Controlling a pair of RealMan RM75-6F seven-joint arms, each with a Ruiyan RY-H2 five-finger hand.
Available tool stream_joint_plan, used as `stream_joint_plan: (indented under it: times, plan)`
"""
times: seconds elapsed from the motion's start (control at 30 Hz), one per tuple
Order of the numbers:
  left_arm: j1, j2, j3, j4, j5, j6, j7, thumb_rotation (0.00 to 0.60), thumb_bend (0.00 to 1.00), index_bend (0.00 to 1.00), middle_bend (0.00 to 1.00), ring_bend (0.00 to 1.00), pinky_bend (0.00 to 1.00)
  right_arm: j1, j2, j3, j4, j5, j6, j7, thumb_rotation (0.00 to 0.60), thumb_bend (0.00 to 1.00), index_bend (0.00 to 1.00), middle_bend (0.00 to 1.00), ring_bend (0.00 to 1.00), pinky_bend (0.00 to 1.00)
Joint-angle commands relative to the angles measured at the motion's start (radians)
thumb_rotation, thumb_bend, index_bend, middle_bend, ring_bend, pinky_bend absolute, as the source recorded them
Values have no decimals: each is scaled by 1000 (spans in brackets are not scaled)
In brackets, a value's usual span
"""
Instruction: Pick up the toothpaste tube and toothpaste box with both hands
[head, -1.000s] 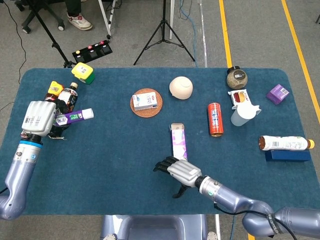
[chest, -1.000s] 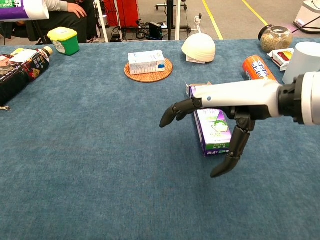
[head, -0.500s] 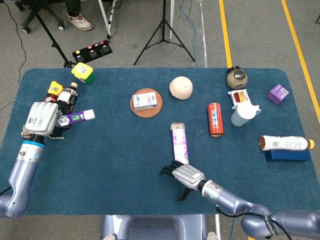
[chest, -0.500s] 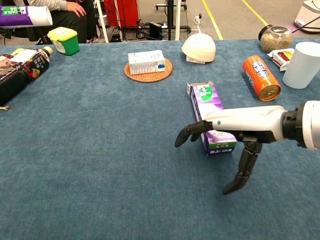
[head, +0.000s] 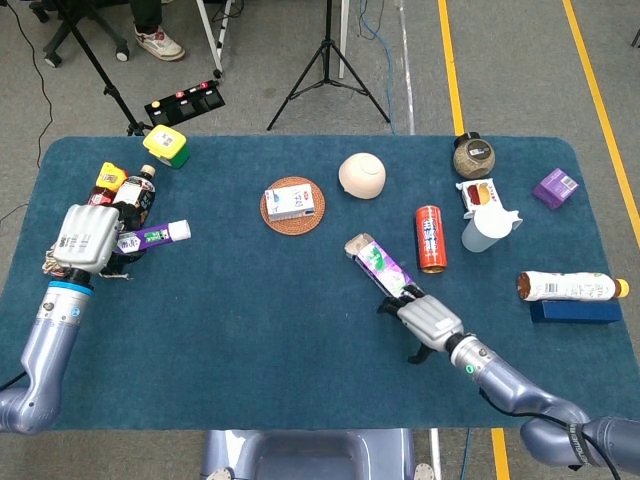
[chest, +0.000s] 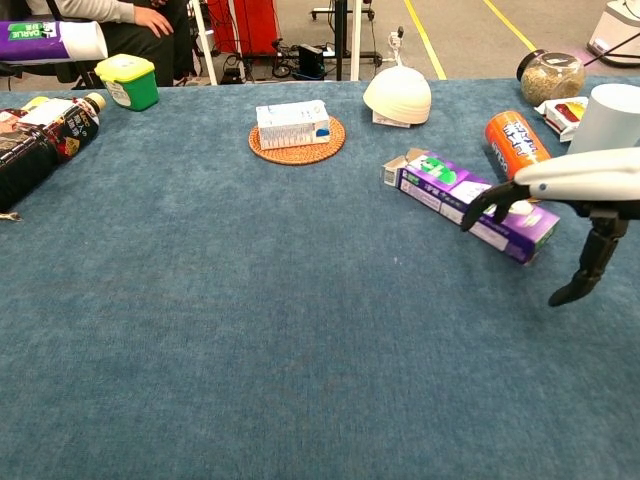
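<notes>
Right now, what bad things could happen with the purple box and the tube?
The right hand only rests its fingers over one end of the toothpaste box, which is not gripped, so it may slide away again, perhaps into the orange can close beside it. The left hand holds the toothpaste tube by one end, above the dark bottle; if the grip slips, the tube could drop there.

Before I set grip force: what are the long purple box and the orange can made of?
The long purple box looks like thin glossy printed card: sharp folded edges, an open end flap. The orange can looks like printed metal with a silvery rim, lying on its side.
</notes>
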Motion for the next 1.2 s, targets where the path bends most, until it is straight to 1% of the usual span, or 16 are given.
stream_joint_plan:
  times: [0.03, 0.13, 0.23, 0.37, 0.47, 0.53, 0.7, 0.83, 0.97, 1.13, 1.2]
  plan:
    - [1, 1, 0, 3, 0, -1, -5, 600, 394, 651, 533, 531, 722, -7, 12, 6, 33, 34, 12, -22, 600, 0, 183, 156, 204, 47]
    - [3, 5, -1, 3, 4, -1, -13, 600, 394, 651, 533, 531, 723, -9, 5, 20, 51, 77, 20, -34, 600, 0, 183, 153, 193, 47]
    - [6, 9, 0, 2, 9, 0, -20, 600, 393, 650, 533, 531, 723, -9, -3, 32, 40, 102, 25, -36, 600, 0, 183, 143, 169, 44]
    - [11, 17, 1, 4, 14, 1, -33, 600, 394, 651, 533, 531, 722, -9, -42, 50, 17, 96, 75, -82, 600, 0, 173, 125, 124, 39]
    - [14, 21, 1, 8, 15, 1, -39, 600, 394, 651, 532, 531, 722, 6, -89, 72, 17, 127, 98, -135, 600, 0, 135, 82, 100, 37]
    - [16, 23, 1, 9, 16, 1, -43, 600, 394, 651, 533, 531, 722, 19, -120, 91, 24, 172, 112, -175, 600, 0, 114, 63, 92, 37]
    - [20, 26, 1, 14, 20, 0, -55, 600, 393, 651, 533, 531, 722, 65, -216, 147, 47, 358, 185, -328, 600, 0, 84, 53, 87, 38]
    - [23, 27, 3, 24, 21, -6, -68, 600, 393, 651, 533, 531, 723, 99, -276, 174, 71, 493, 237, -429, 600, 0, 74, 54, 94, 72]
    - [26, 29, 5, 33, 26, -10, -82, 600, 392, 651, 533, 531, 722, 116, -297, 191, 98, 579, 236, -451, 600, 0, 74, 55, 101, 86]
    - [30, 32, 3, 46, 28, -15, -99, 600, 392, 651, 533, 531, 722, 129, -318, 211, 154, 654, 202, -426, 600, 0, 74, 55, 112, 104]
    - [31, 32, 4, 50, 30, -16, -104, 600, 393, 650, 533, 531, 722, 139, -328, 212, 179, 667, 194, -430, 600, 0, 74, 55, 119, 109]
